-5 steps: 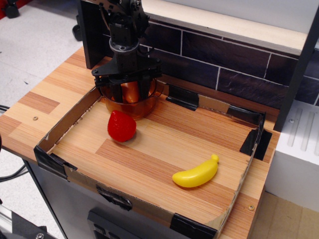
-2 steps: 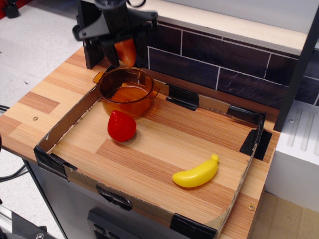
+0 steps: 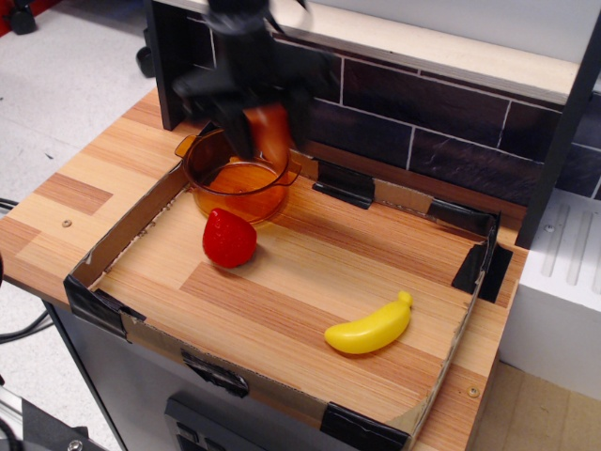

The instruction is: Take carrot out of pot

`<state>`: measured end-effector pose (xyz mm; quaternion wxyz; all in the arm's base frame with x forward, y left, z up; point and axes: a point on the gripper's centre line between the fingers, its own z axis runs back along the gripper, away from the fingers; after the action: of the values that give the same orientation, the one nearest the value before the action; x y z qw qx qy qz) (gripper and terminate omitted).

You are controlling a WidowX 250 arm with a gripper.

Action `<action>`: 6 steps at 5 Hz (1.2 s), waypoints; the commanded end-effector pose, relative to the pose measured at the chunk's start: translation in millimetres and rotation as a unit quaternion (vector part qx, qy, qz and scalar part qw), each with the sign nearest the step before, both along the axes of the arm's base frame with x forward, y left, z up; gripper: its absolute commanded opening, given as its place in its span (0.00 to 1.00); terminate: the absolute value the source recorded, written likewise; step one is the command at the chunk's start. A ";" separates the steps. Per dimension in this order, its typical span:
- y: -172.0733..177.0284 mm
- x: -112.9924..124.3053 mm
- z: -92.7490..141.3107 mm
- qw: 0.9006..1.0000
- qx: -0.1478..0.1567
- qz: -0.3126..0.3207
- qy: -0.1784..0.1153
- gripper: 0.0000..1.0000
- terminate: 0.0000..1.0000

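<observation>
The amber translucent pot (image 3: 235, 183) stands in the back left corner of the cardboard-edged tray (image 3: 282, 282). My gripper (image 3: 267, 141) is blurred with motion just above the pot's right rim. It is shut on the orange carrot (image 3: 269, 133), which hangs between the black fingers, clear of the pot. The pot looks empty inside.
A red toy strawberry (image 3: 228, 237) lies just in front of the pot. A yellow toy banana (image 3: 370, 326) lies at the front right of the tray. A dark brick wall (image 3: 423, 122) and a black post (image 3: 174, 66) stand behind.
The gripper closed on the carrot inside the pot, lifted it up high, and has now shifted right and lower over the pot's right rim.
</observation>
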<state>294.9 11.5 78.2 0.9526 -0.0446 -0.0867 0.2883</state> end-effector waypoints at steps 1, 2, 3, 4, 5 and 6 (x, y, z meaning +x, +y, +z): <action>-30.0 -23.9 -18.1 0.999 0.020 -0.042 0.019 0.00 0.00; -37.9 -27.9 -38.7 0.997 0.037 -0.040 0.046 0.00 0.00; -39.9 -29.0 -56.7 0.996 0.050 -0.032 0.061 0.00 0.00; -42.2 -31.1 -63.2 0.996 0.053 -0.034 0.059 0.00 0.00; -40.9 -32.9 -60.7 0.997 0.050 -0.026 0.057 1.00 0.00; -38.8 -32.8 -58.2 0.998 0.036 -0.021 0.053 1.00 0.00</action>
<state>264.3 -36.3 5.9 0.9629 0.0109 -0.0198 0.2690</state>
